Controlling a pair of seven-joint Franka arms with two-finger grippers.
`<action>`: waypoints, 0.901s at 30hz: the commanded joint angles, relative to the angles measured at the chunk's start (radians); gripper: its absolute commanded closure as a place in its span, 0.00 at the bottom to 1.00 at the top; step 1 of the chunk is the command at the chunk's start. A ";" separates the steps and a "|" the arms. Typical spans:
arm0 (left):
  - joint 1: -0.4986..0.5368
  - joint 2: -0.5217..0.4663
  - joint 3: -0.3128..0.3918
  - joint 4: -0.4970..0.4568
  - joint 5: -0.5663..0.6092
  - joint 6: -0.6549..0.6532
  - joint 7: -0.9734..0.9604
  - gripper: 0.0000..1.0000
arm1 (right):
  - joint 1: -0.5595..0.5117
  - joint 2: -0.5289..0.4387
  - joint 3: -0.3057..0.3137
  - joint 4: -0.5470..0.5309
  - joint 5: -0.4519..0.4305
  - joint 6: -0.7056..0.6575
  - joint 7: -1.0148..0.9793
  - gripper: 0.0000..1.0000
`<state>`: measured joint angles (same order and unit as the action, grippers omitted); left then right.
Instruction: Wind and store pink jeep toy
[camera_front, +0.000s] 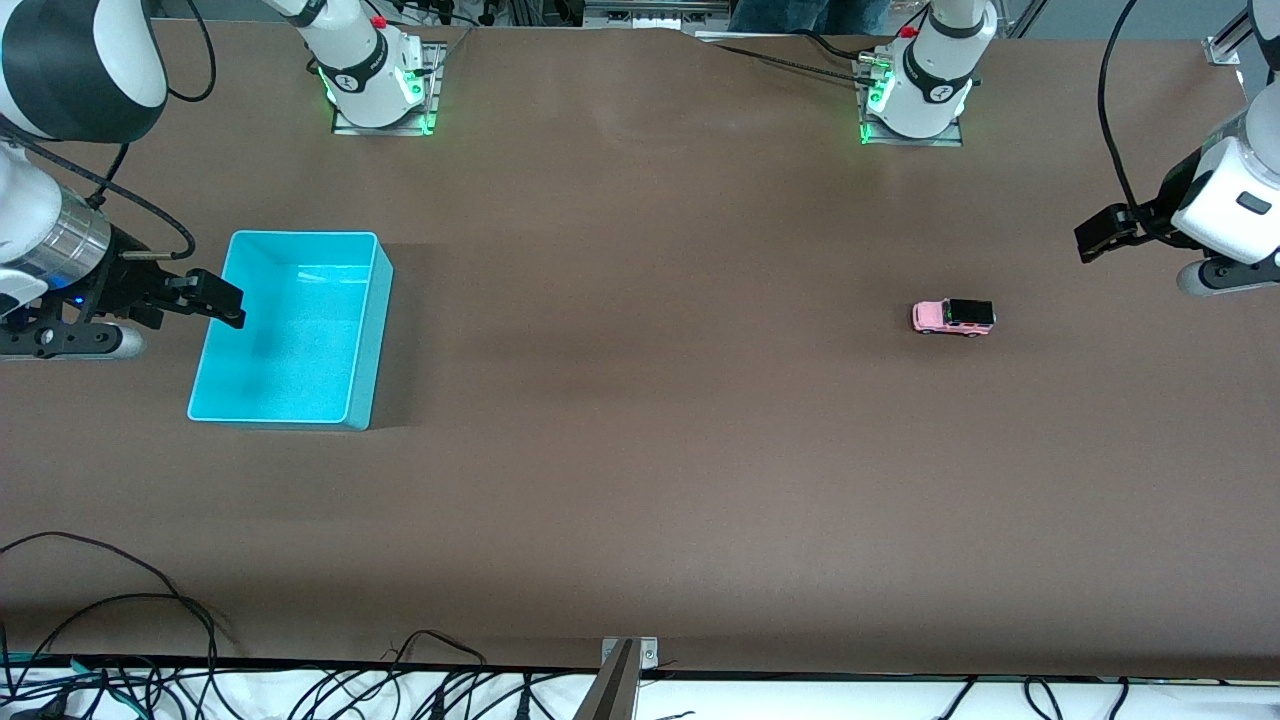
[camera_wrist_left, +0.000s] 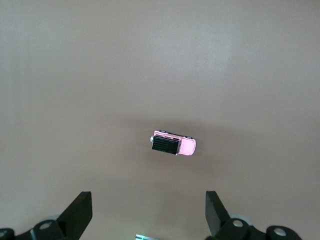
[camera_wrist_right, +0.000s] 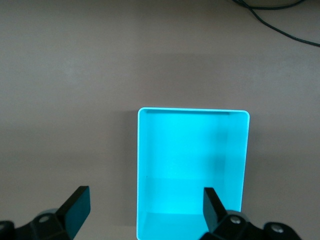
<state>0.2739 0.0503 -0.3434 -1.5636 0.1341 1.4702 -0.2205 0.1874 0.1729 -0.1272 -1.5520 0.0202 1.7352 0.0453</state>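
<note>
The pink jeep toy (camera_front: 953, 316) (camera_wrist_left: 173, 144), tiny with a black roof, stands alone on the brown table toward the left arm's end. My left gripper (camera_front: 1100, 235) (camera_wrist_left: 148, 212) hangs open in the air over that end of the table, well apart from the jeep, nothing between its fingers. A turquoise bin (camera_front: 290, 330) (camera_wrist_right: 192, 170) sits toward the right arm's end, with nothing showing inside it. My right gripper (camera_front: 215, 300) (camera_wrist_right: 145, 210) hovers open over the bin's outer rim, holding nothing.
Both arm bases (camera_front: 375, 75) (camera_front: 920, 85) stand along the table's back edge. Loose black cables (camera_front: 150, 660) lie along the table's edge nearest the front camera. A wide stretch of bare brown table separates the bin from the jeep.
</note>
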 joint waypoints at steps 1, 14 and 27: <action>0.014 0.003 -0.003 0.008 -0.034 -0.005 0.010 0.00 | 0.000 -0.001 0.000 0.006 -0.005 -0.005 0.004 0.00; 0.096 -0.009 -0.006 -0.024 -0.149 -0.014 0.012 0.00 | 0.000 0.000 0.000 0.006 -0.003 -0.005 0.004 0.00; 0.085 -0.010 -0.028 -0.044 -0.137 -0.057 0.010 0.00 | -0.003 0.000 -0.002 0.006 -0.003 -0.005 0.004 0.00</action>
<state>0.3566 0.0534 -0.3542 -1.5889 0.0059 1.4255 -0.2197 0.1860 0.1733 -0.1275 -1.5520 0.0202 1.7352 0.0453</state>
